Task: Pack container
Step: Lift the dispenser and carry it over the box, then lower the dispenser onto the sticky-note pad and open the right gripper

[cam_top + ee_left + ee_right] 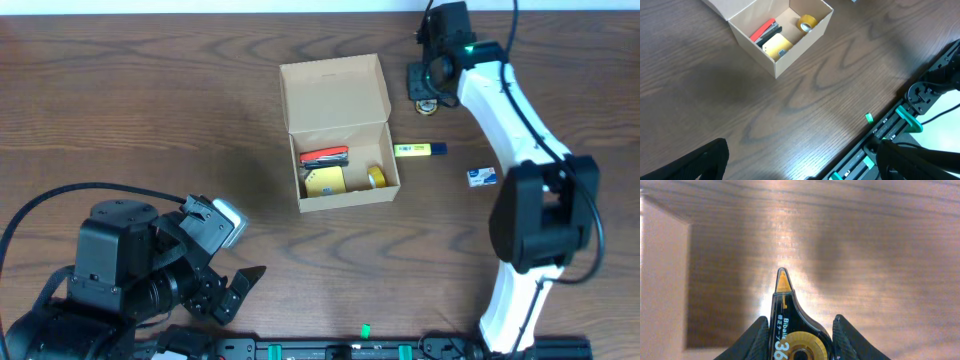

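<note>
The container (343, 197) is a tan cardboard box at mid-table, its flap lid open toward the far side. It also shows in the left wrist view (802, 46). Inside lie a red stapler (325, 156), a small yellow box (325, 181) and a tape roll (376, 177). My right gripper (428, 85) is low over the table, right of the lid, shut on a black and yellow correction tape (790, 325). My left gripper (235, 250) is open and empty near the front left, well away from the box.
A yellow and blue marker (420, 150) lies just right of the box. A small white and blue eraser (483, 177) lies further right. A black rail with green clips (890, 130) runs along the table's front edge.
</note>
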Controlling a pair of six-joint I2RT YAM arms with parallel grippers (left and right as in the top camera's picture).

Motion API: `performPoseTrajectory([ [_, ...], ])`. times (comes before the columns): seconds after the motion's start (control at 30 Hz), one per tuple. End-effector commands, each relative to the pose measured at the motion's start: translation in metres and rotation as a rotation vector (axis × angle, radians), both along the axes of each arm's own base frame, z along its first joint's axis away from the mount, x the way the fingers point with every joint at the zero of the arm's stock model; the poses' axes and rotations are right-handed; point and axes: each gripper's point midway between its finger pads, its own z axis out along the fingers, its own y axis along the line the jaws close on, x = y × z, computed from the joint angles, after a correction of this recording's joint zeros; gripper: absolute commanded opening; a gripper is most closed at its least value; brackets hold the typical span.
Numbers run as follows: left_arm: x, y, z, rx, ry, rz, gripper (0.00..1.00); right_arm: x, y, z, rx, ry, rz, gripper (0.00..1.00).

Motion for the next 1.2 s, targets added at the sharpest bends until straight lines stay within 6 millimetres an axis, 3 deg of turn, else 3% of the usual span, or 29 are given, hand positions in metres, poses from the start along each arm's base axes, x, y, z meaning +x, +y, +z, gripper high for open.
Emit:
performPoseTrajectory([
  [0.0, -0.002, -0.002, 0.006, -0.013, -0.014, -0.011, 0.96, -0.01, 0.014, 0.052, 0.039, -0.082, 0.025, 0.01],
  [0.17, -0.002, -0.002, 0.006, -0.013, -0.014, -0.011, 0.95, -0.042, 0.059, 0.079, 0.122, -0.067, 0.144, 0.01],
  [0.33, -0.002, -0.002, 0.006, -0.013, -0.014, -0.011, 0.95, -0.081, 0.12, 0.062, 0.101, 0.022, 0.378, 0.01],
  [0.53, -0.001, -0.002, 0.006, -0.013, -0.014, -0.011, 0.95, -0.113, 0.177, 0.043, -0.01, 0.028, 0.726, 0.01],
  [0.67, -0.002, -0.002, 0.006, -0.013, -0.014, -0.011, 0.95, -0.124, 0.192, 0.023, -0.093, 0.039, 0.941, 0.01],
  [0.93, -0.002, -0.002, 0.006, -0.013, -0.014, -0.011, 0.95, -0.155, 0.192, -0.022, -0.144, 0.157, 1.361, 0.01],
  [1.17, -0.002, -0.002, 0.006, -0.013, -0.014, -0.011, 0.95, -0.173, 0.202, -0.039, -0.039, 0.204, 1.474, 0.01],
])
